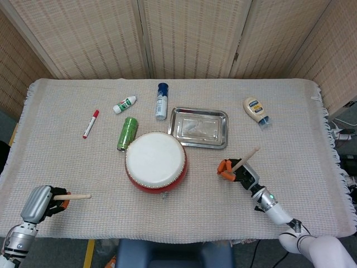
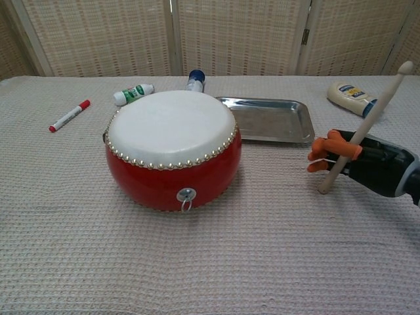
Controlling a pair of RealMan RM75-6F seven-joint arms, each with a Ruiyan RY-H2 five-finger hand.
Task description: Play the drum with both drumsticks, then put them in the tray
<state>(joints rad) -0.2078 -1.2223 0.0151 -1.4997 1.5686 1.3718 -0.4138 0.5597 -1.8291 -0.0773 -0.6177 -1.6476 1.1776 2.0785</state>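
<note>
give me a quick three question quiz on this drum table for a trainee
1. True or false: the tray already holds a drumstick.
2. What does the right hand hold? A) marker B) drumstick C) can
3. Which lies nearer the drum: the green can or the red marker?

Key:
1. False; the left hand holds one drumstick, the right hand the other drumstick.
2. B
3. The green can.
</note>
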